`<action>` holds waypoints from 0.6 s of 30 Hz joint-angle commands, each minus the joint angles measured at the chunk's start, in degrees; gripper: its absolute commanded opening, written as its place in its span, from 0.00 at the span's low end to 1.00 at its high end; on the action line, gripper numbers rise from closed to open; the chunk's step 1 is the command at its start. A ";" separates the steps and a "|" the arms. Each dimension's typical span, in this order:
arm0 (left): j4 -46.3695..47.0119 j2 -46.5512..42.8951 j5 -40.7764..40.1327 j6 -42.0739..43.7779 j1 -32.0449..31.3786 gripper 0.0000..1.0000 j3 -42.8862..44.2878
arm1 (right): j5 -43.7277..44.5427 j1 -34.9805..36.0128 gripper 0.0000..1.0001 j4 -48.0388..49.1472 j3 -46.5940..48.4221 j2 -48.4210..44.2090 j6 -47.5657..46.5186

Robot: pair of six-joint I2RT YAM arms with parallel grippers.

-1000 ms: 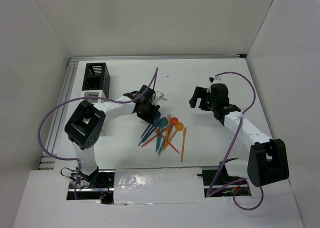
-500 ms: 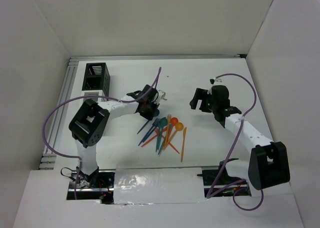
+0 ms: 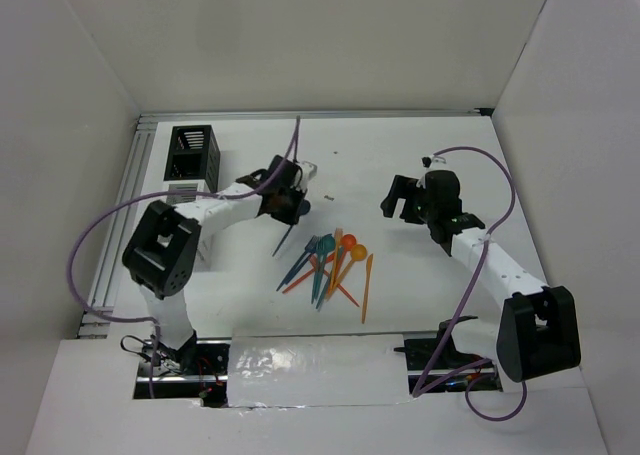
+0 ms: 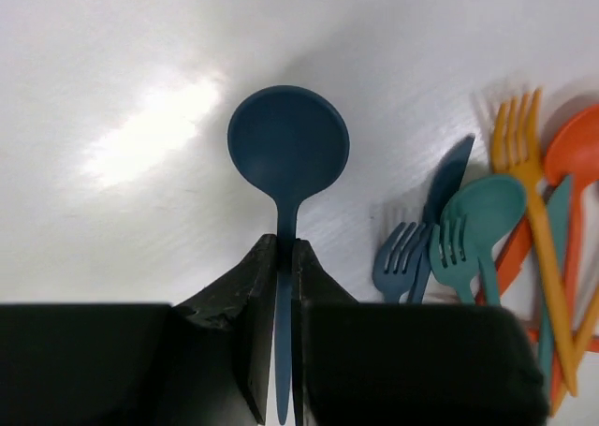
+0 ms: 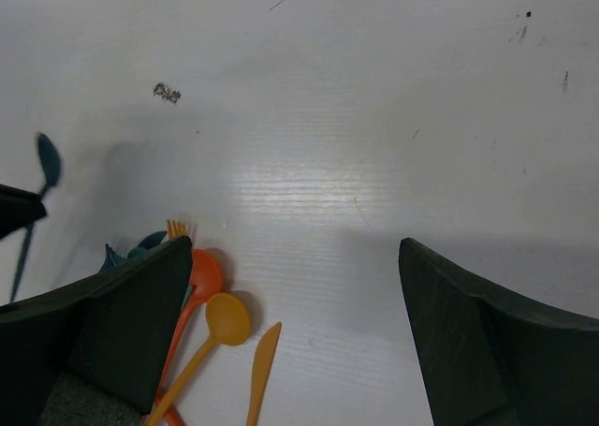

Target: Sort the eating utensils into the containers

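- Left pincer pinches the handle of a dark blue round-bowled plastic spoon, held apart from the rest. The right pincer gapes wide and empty over the white desk.
- A black slatted upright bin stands far left, near the loaded pincer.
- A mixed heap of blue, teal and orange plastic utensils waits mid-desk.
- Step, as judged: carrying the spoon to a bin. Next, swing left, poise it over the mouth, release.
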 commanded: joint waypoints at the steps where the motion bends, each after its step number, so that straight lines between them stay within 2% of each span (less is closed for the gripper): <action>1: 9.27 -11.94 3.64 0.38 4.37 0.01 1.60 | -1.58 -0.50 0.97 3.58 0.89 -0.81 0.16; 4: 17.18 -19.76 8.29 0.65 9.81 0.01 2.48 | -2.29 -0.68 0.97 4.63 1.41 -0.11 0.25; 5: 18.96 -20.66 9.17 0.57 14.19 0.00 2.83 | -2.90 -0.85 0.97 4.64 2.11 0.24 -0.01; 6: 21.07 -21.36 12.05 0.57 13.71 0.01 3.61 | -2.91 -0.94 0.97 4.64 2.12 0.77 0.16; 7: 22.74 -21.81 13.65 1.26 16.75 0.01 3.88 | -2.91 -0.94 0.97 4.64 2.64 1.38 0.07; 8: 26.33 -21.72 13.66 1.62 20.69 0.01 4.15 | -3.43 -1.03 0.97 4.64 3.25 1.56 -0.02; 10: 29.16 -20.77 14.02 3.29 22.06 0.01 5.73 | -3.44 -0.94 0.97 5.25 3.26 2.26 -0.19; 12: 32.59 -19.79 13.84 3.82 27.99 0.01 6.61 | -3.44 -1.20 0.97 5.25 3.96 2.79 -0.19; 14: 37.14 -19.00 14.97 2.07 29.35 0.01 6.52 | -3.44 -1.38 0.97 5.78 4.58 3.50 -0.46; 15: 39.26 -18.74 16.11 1.28 34.31 0.01 5.04 | -3.44 -1.38 0.97 5.78 4.58 3.93 -0.28; 17: 43.30 -18.30 17.44 -0.74 37.59 0.02 3.37 | -3.44 -1.47 0.97 7.00 4.58 4.46 -0.37; 18: 48.20 -17.25 18.23 -1.62 39.52 0.02 2.31 | -3.44 -1.56 0.97 7.01 5.10 4.81 -0.02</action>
